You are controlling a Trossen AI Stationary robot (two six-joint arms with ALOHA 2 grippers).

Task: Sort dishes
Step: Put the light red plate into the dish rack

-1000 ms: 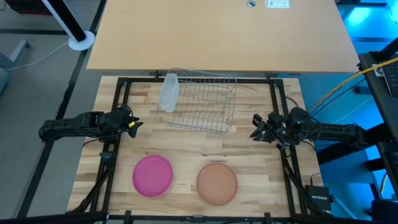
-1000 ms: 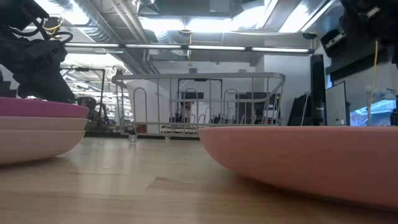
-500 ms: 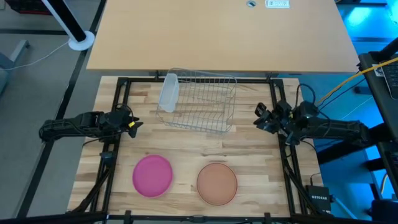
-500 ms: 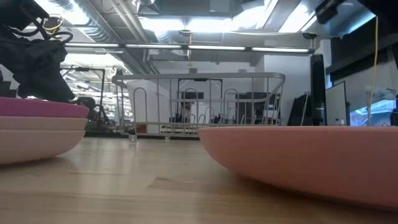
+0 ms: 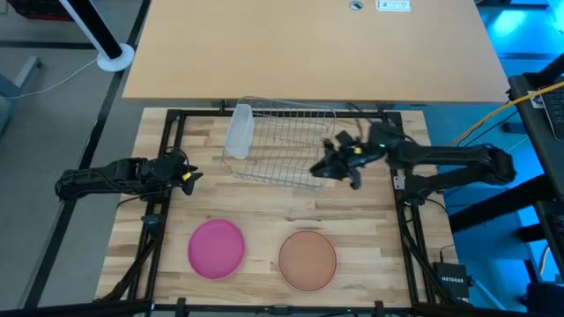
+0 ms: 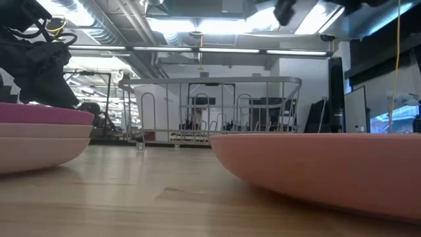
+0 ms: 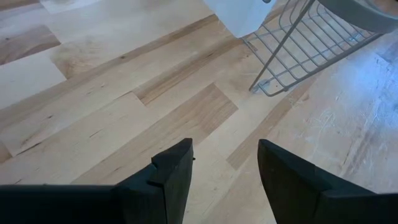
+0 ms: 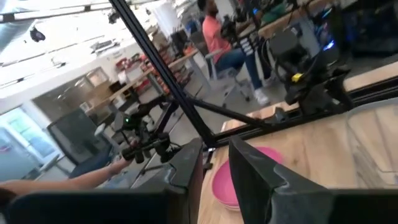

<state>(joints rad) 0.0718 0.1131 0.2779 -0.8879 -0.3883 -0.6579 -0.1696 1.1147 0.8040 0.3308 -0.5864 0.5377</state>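
plates (image 5: 217, 247) matte plastic — rack (image 5: 280, 145) silver wire — table (image 5: 264, 204) pale wood

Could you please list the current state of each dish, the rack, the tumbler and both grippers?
Magenta plate: flat on the table, stacked on a paler plate, untouched.
Tan-brown plate: flat on the table, untouched.
Wire rack: upright, no plates in it.
Tumbler: at the rack's left end.
Left gripper: open, empty, at the table's left edge.
Right gripper: empty, jaws slightly apart, over the rack's right end.

Left hand (image 5: 188, 175) open, low at left, right hand (image 5: 328, 167) raised, empty, narrowly parted
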